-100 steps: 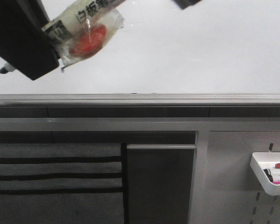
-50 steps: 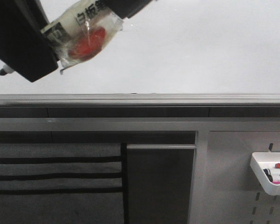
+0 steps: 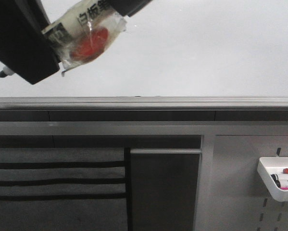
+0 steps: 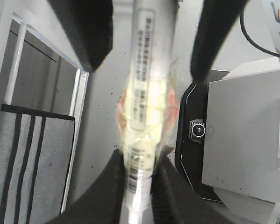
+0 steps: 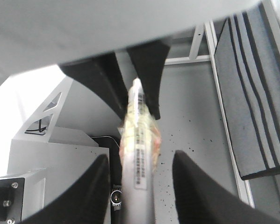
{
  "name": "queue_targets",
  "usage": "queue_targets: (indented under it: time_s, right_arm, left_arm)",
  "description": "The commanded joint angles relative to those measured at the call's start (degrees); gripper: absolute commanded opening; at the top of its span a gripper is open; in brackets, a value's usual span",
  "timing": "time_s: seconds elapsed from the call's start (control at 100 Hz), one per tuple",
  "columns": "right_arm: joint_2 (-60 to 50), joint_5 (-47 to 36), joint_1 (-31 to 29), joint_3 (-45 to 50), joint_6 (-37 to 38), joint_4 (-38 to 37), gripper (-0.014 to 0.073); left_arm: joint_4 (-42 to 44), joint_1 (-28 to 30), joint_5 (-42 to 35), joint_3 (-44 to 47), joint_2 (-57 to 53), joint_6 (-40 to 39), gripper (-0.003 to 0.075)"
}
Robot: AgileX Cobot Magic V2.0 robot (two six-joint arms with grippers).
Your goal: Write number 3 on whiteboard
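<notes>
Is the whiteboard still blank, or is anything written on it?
Blank as far as visible: the whiteboard shows no strokes in the front view; the left claw and marker hide its upper-left corner.

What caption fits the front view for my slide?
Left gripper holds a wrapped marker before the blank whiteboard.

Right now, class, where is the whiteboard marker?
In the front view the marker is at the upper left, in front of the whiteboard, gripped by the left gripper at one end while the right gripper straddles its other end.

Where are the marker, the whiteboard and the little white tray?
marker (image 3: 88, 31), front view, its taped middle.
whiteboard (image 3: 206, 53), front view, bare white face.
tray (image 3: 269, 180), front view, its left wall.
</notes>
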Motion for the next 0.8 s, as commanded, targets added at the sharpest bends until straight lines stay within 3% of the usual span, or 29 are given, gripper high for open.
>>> queue_targets:
  time_s: [0.0,0.57,0.79]
  right_arm:
    - [-1.16,-1.17,0.17,-1.88,-0.55,2.97,0.0273]
    - [-0.18,-0.03,0.17,-1.88,-0.55,3.74,0.0271]
    - [-0.18,-0.03,0.17,-1.88,-0.55,4.37,0.0132]
  left_arm:
    - [-1.73,-0.51,-1.95,-1.91,-1.16,0.06,-0.0018]
    - [-1.73,-0.51,-2.05,-1.91,-1.16,0.06,-0.0018]
    - [-1.73,-0.51,-2.05,-1.91,-1.16,0.06,-0.0018]
